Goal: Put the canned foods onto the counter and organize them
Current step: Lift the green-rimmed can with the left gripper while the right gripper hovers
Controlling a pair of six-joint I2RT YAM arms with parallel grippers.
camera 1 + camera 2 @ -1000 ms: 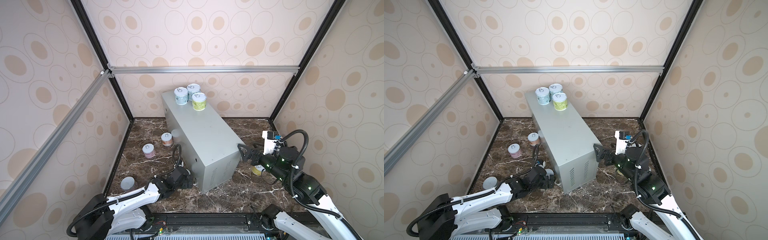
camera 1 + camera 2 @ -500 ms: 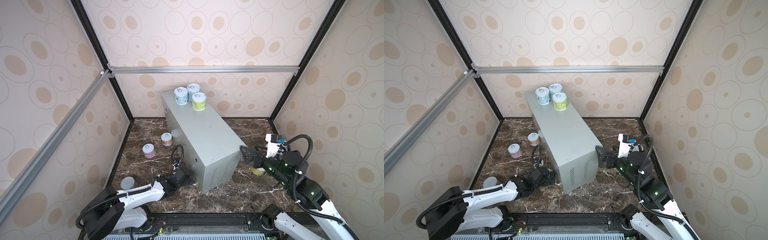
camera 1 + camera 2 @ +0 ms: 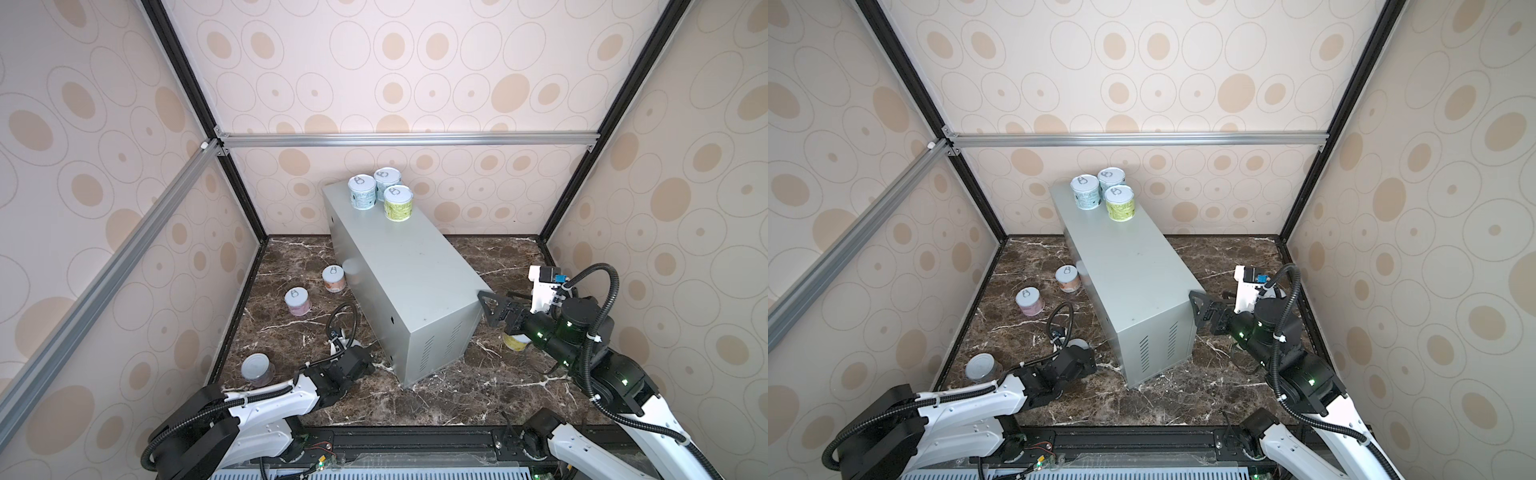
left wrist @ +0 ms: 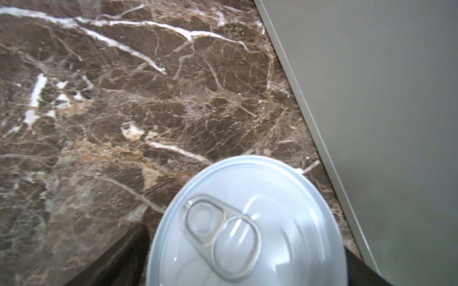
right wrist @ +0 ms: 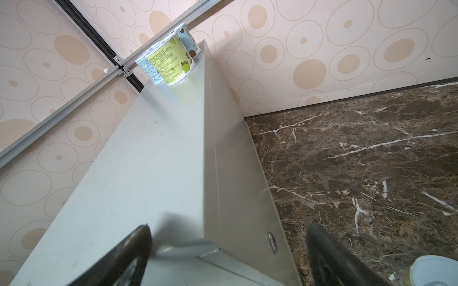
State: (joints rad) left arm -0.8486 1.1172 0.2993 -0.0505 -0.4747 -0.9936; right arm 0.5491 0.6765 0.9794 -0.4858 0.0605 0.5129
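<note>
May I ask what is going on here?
Short pastel tins are being loaded onto the grey metal box; three stand at its far end. The robot's open left claw straddles a silver-lidded tin on the brown marble floor beside the box. The open right claw hangs empty at its near corner.

A robot test cell in a lab, dressed to look like a kitchen corner. The walls (image 3: 374, 62) are flat panels of beige circle-print wallpaper, fixed in a frame of black posts (image 3: 195, 99) and silver aluminium bars (image 3: 407, 139). The floor (image 3: 457, 399) is a brown marble-look sheet. A plain grey metal box serves as the counter (image 3: 407, 282), with three tins (image 3: 398, 202) at its far end. The left arm (image 3: 266, 405) and right arm (image 3: 615, 382), white and black, rise from a rail (image 3: 415, 440) along the near edge
</note>
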